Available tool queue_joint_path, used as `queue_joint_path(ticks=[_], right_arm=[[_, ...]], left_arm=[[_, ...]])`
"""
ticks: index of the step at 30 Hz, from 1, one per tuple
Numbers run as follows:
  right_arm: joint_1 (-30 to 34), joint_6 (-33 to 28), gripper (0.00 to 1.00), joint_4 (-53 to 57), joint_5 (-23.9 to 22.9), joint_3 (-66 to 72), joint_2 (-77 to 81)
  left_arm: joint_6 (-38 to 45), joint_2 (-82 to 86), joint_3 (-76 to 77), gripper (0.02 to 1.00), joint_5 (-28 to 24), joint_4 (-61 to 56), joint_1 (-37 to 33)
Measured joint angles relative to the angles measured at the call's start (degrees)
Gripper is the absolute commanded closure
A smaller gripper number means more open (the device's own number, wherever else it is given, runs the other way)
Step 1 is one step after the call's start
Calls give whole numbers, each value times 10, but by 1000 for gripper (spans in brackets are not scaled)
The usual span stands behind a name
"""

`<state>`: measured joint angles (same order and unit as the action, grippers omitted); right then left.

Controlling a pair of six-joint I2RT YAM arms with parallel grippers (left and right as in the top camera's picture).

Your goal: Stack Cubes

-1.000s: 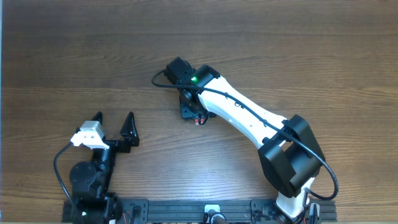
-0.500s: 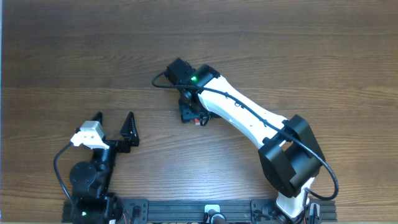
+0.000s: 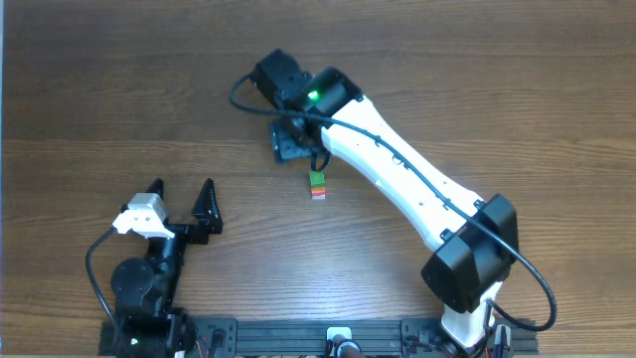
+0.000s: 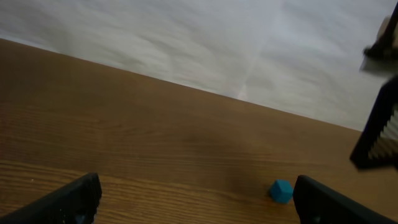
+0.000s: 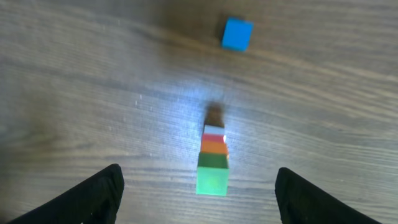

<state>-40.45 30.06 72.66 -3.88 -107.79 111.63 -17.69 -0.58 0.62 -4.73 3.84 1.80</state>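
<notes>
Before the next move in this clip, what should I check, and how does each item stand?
1. Stack standing, green cube on top: ok.
2. Right gripper open, not touching the stack: ok.
3. Blue cube lying apart from the stack, nothing on it: ok.
4. Left gripper open, well away from the stack: ok.
5. Cubes squarely aligned in the stack: cannot tell.

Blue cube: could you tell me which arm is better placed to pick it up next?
Probably right: its open gripper hovers by the stack, with the blue cube nearby.
</notes>
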Motion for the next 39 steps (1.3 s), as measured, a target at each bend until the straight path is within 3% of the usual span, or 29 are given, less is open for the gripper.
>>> queue_joint_path(ticks=[14,39], right_arm=[[66,-39,209,6,2,-112,160],[81,-48,211,-34,25,-123,282]], left_arm=[[0,0,0,20,0,0,0],[0,0,0,18,0,0,0]])
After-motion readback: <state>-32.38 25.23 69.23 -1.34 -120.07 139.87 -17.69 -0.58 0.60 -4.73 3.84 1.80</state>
